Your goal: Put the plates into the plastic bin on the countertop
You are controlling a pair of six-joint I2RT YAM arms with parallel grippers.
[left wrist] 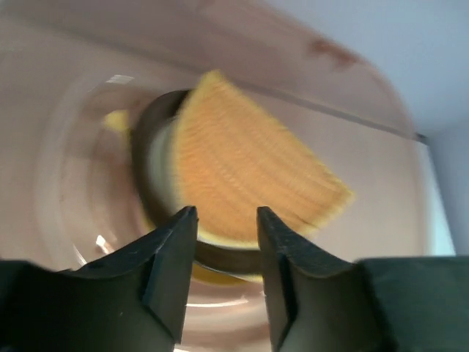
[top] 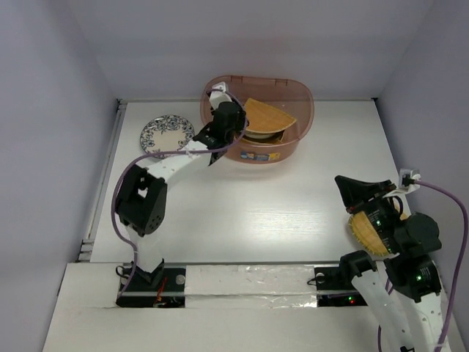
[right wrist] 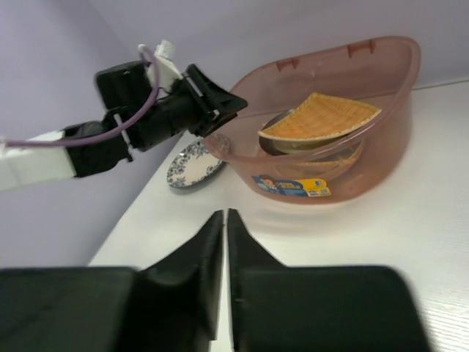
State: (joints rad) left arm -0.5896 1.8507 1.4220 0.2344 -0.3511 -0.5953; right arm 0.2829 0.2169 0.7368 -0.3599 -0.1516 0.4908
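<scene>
Left gripper [left wrist: 226,216] sits at the 9 o'clock rim of the plastic bin [top: 302,94], jaws part-open and empty. Fan plate [top: 270,115] lies inside. Lift clear of the rim before you swing toward the floral plate [top: 168,134], further out at 9 o'clock. Pinch its edge. Right gripper [right wrist: 225,218] is closed on nothing.

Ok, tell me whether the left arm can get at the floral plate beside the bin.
Probably yes. The floral plate lies bare on the countertop, just left of the bin, and the left gripper, open, hovers at the bin's left rim with nothing between.
</scene>
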